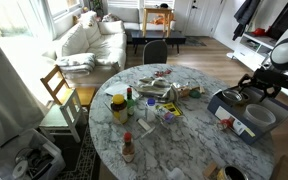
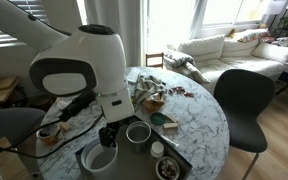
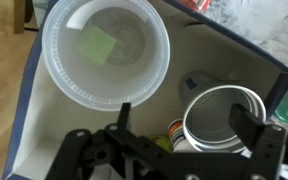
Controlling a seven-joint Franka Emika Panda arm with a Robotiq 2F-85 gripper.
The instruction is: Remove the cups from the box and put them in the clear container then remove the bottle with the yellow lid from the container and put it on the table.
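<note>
Two of the things in the one box (image 3: pixel 49 130), white cup (image 3: pixel 104 50) and grey cup (image 3: pixel 224 125), beneath the pincer (image 3: pixel 184 113) spread open

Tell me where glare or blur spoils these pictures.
In both exterior views the windows are blown out white; in the wrist view the gripper is dark and soft, while the white cup looks fairly sharp.

Both exterior views look down across the round white marble table (image 1: pixel 184 140) (image 2: pixel 199 125) toward the white sofa (image 1: pixel 89 40) (image 2: pixel 219 50); in an exterior view the camera sits close behind the white robot arm (image 2: pixel 84 60). The wrist view looks straight down, close, into the shallow grey-blue box (image 3: pixel 64 125).
</note>
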